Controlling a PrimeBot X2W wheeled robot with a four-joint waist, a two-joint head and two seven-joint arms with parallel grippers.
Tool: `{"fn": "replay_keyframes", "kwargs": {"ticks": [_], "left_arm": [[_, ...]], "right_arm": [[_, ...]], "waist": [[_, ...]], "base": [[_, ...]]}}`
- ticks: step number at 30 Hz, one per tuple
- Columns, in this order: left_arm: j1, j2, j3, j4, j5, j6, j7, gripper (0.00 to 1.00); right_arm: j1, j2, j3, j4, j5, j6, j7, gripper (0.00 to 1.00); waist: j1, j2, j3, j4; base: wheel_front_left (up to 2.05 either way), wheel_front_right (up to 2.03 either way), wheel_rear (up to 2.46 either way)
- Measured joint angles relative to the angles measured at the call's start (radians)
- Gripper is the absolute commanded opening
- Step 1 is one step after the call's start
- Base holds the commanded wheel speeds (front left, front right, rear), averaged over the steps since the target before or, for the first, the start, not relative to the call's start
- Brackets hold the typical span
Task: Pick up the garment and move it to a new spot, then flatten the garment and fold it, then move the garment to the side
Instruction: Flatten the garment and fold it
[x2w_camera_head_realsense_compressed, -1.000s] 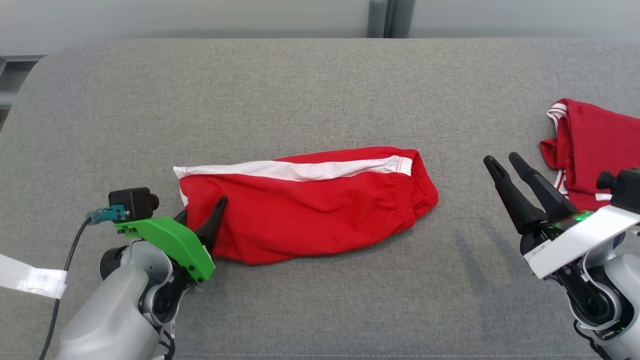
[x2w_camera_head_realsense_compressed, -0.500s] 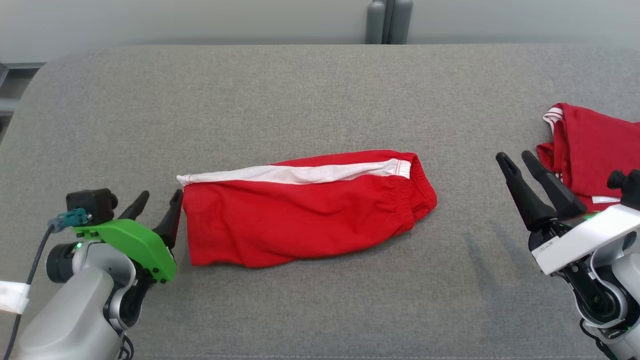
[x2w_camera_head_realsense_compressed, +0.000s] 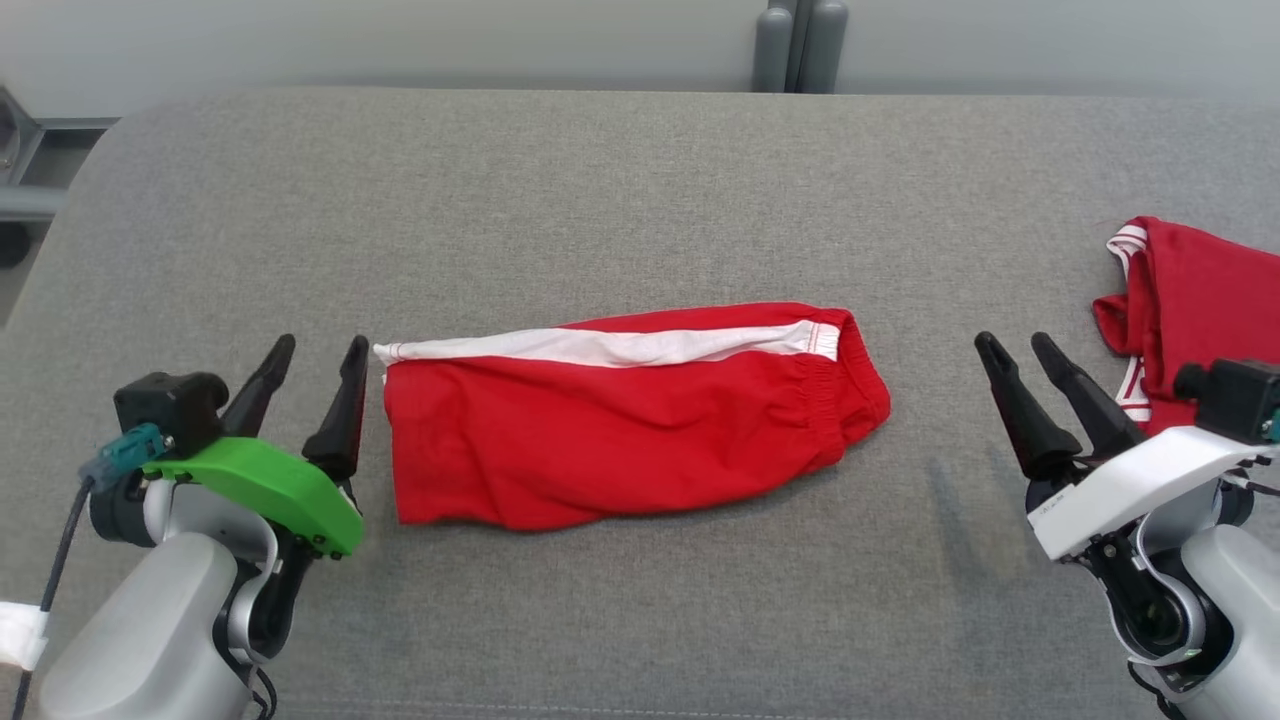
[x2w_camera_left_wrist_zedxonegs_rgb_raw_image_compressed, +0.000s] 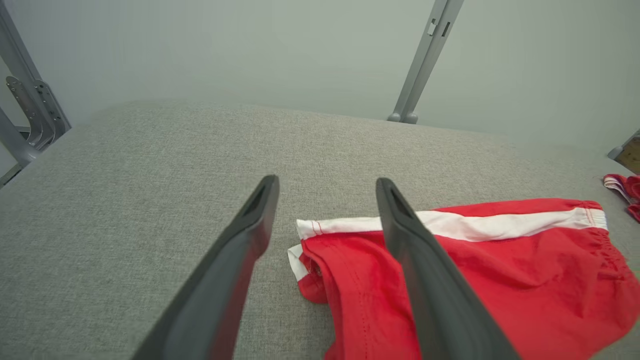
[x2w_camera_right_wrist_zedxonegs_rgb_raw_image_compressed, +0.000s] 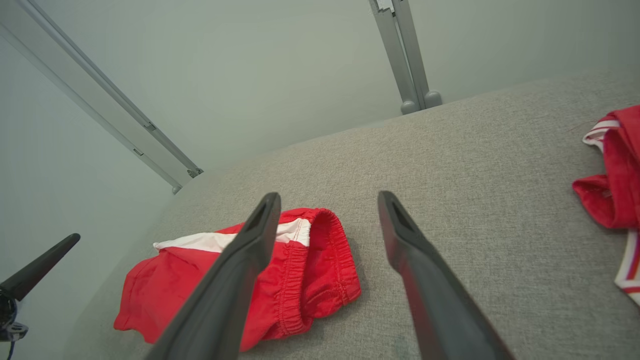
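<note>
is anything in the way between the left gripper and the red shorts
Nothing visible. The left gripper, open, sits just beside the hem end of the red shorts, with only a sliver of grey surface between them. The other red garment lies far off at the right.

Grey fabric surface (x2w_camera_head_realsense_compressed: 640, 200): open all around red shorts with white stripe (x2w_camera_head_realsense_compressed: 620, 440); crumpled red garment (x2w_camera_head_realsense_compressed: 1195, 300) occupies right edge.

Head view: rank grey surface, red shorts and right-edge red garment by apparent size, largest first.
1. grey surface
2. red shorts
3. right-edge red garment, cropped by the frame, so its full size is unsure
</note>
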Motion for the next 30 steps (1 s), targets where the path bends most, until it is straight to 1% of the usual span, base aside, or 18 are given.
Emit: {"fn": "replay_keyframes", "kwargs": {"ticks": [2,4,7,10,14,18,22,26,30], "left_arm": [[0.018,-0.009,0.0,-0.017,0.0,0.0,0.0,1.0],[0.033,-0.016,0.0,-0.032,0.0,0.008,-0.001,1.0],[0.043,-0.027,0.001,-0.057,0.0,0.009,-0.001,1.0],[0.05,-0.04,-0.003,-0.08,0.005,0.01,-0.001,1.0],[0.085,-0.047,-0.021,-0.088,0.001,0.01,-0.001,1.0],[0.113,-0.073,-0.012,-0.09,-0.053,0.007,0.001,1.0],[0.142,-0.087,-0.004,-0.073,-0.114,-0.011,0.029,1.0],[0.143,-0.081,0.002,-0.071,-0.114,-0.011,0.033,1.0],[0.143,-0.062,0.019,-0.077,-0.114,-0.01,0.03,1.0]], "right_arm": [[-0.001,0.019,0.007,0.015,-0.007,-0.007,0.0,1.0],[-0.003,0.034,0.022,0.039,-0.02,-0.023,0.009,1.0],[-0.003,0.044,0.036,0.072,-0.033,-0.031,0.019,1.0],[-0.006,0.063,0.044,0.093,-0.036,-0.032,0.03,1.0],[-0.024,0.068,0.049,0.112,-0.046,-0.038,0.036,1.0],[-0.044,0.088,0.049,0.125,-0.058,-0.039,0.035,1.0],[-0.066,0.098,0.045,0.133,-0.074,-0.039,0.029,1.0],[-0.082,0.12,0.058,0.146,-0.081,-0.039,0.03,1.0],[-0.087,0.128,0.071,0.173,-0.082,-0.039,0.04,1.0]], "waist": [[0.0,0.0,0.0,0.008],[0.0,0.0,-0.001,0.017],[0.0,0.0,-0.002,0.032],[0.0,0.0,-0.004,0.05],[0.0,0.0,-0.003,0.074],[0.0,0.0,0.0,0.09],[0.0,0.0,0.002,0.085],[0.0,0.0,0.002,0.068],[0.0,0.0,0.003,0.047]], "base": [[0.0,0.0,0.0],[0.0,0.0,0.0],[0.0,0.0,0.0],[0.0,0.0,0.0],[0.0,0.0,0.0],[0.0,0.0,0.0],[0.0,0.0,0.0],[0.0,0.0,0.0],[0.0,0.0,0.0]]}}
